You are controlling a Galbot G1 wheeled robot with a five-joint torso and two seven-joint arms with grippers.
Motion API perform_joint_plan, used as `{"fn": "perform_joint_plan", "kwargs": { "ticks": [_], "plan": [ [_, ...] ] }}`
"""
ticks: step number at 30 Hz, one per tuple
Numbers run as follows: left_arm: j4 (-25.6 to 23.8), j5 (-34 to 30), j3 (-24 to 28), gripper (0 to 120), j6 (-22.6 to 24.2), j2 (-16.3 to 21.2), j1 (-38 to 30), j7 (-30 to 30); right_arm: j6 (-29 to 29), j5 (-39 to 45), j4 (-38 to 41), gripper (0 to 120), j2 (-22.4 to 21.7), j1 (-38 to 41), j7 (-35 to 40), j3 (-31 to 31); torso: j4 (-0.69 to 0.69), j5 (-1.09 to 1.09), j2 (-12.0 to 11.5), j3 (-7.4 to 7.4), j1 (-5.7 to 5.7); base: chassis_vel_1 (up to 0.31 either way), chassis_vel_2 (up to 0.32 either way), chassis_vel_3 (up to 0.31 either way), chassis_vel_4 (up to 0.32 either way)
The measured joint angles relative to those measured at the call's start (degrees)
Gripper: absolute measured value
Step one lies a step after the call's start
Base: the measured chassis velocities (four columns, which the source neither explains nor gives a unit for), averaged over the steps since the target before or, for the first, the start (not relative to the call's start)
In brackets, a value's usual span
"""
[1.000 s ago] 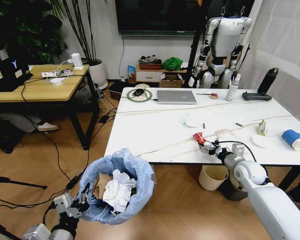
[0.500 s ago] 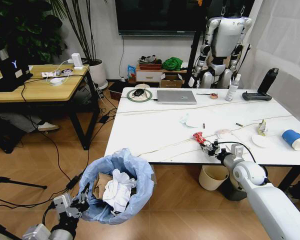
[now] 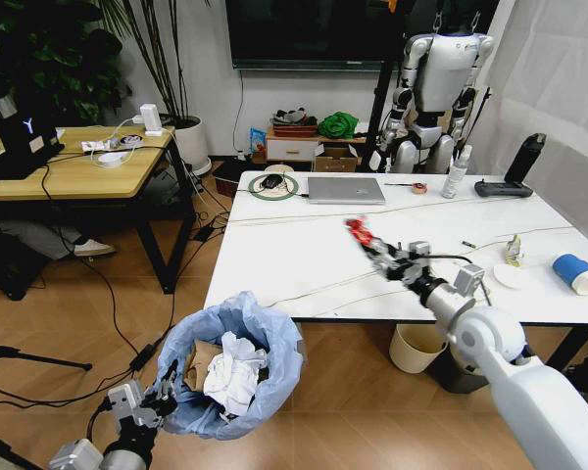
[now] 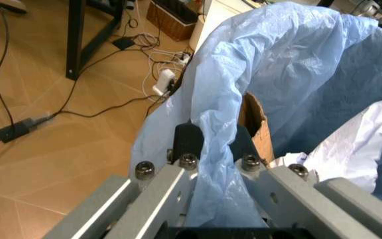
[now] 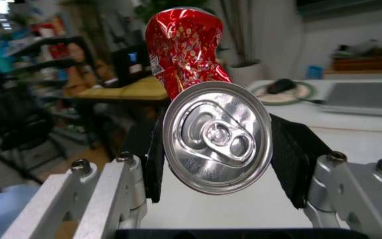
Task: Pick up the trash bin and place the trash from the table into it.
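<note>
The trash bin (image 3: 237, 338), lined with a puffy light-blue bag, hangs low in front of the table (image 3: 294, 259). My left gripper (image 3: 157, 395) is shut on its rim; in the left wrist view its fingers (image 4: 187, 142) pinch the blue bag (image 4: 297, 59). Brown cardboard (image 3: 201, 360) and crumpled white paper (image 3: 233, 374) lie inside the bin. My right gripper (image 3: 375, 249) is raised over the middle of the table and is shut on a crushed red can (image 3: 358, 231). The right wrist view shows the can (image 5: 214, 134) squeezed between the pads (image 5: 296, 149). A blue-and-white paper cup (image 3: 578, 273) and a wrapper (image 3: 513, 251) lie at the table's right end.
A silver laptop (image 3: 345, 189), a spray bottle (image 3: 456, 174) and a black device (image 3: 505, 188) sit along the table's far side. A cream bin (image 3: 417, 347) stands under the table. A wooden desk (image 3: 73, 166) is to the left, with cables on the floor.
My right gripper has lifted the red can off the table's front edge and carried it up and to the left. The bin and left gripper have barely moved.
</note>
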Motion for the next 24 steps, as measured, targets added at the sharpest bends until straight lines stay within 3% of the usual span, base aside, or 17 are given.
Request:
{"fn": "perform_joint_plan", "kwargs": {
  "ticks": [2,3,8,13,17,22,24],
  "plan": [
    [-0.1,0.1,0.0,0,0.0,-0.1,0.0,0.0,2.4,0.0,4.1,46,-1.2,0.2,-0.6,-6.7,0.01,0.00,0.0,0.00,0.00,0.000,0.000,0.000,0.000],
    [-0.1,0.1,0.0,0,0.0,-0.1,0.0,0.0,2.4,0.0,4.1,46,-1.2,0.2,-0.6,-6.7,0.01,0.00,0.0,0.00,0.00,0.000,0.000,0.000,0.000],
    [-0.7,0.2,-0.1,0,0.1,-0.5,0.1,-0.1,6.1,-3.7,6.8,46,-2.2,1.2,-1.9,-20.9,0.01,0.00,0.0,0.00,0.00,0.000,0.000,0.000,0.000],
    [-0.9,0.6,-0.1,0,0.2,-0.9,0.2,-0.1,7.0,-7.8,5.9,46,-1.1,1.8,-2.4,-26.2,0.01,0.01,0.0,0.00,0.00,0.000,0.000,0.000,0.000],
    [-1.1,0.8,0.1,0,0.3,-1.2,0.4,-0.1,7.0,-11.0,4.6,49,-0.8,1.5,-2.2,-27.4,0.01,0.00,0.0,0.00,0.01,0.000,0.000,0.000,0.000],
    [-1.3,1.0,0.1,0,0.3,-1.3,0.6,-0.1,7.0,-12.3,5.1,70,-0.9,0.6,-1.2,-25.7,0.00,0.01,0.0,0.01,0.01,0.000,0.000,0.000,0.000],
    [-1.3,1.0,0.1,0,0.3,-1.3,0.6,-0.1,6.9,-12.2,5.8,73,-0.9,0.4,-0.7,-24.8,0.00,0.01,0.0,0.00,0.01,0.000,0.000,0.000,0.000]
  ]
}}
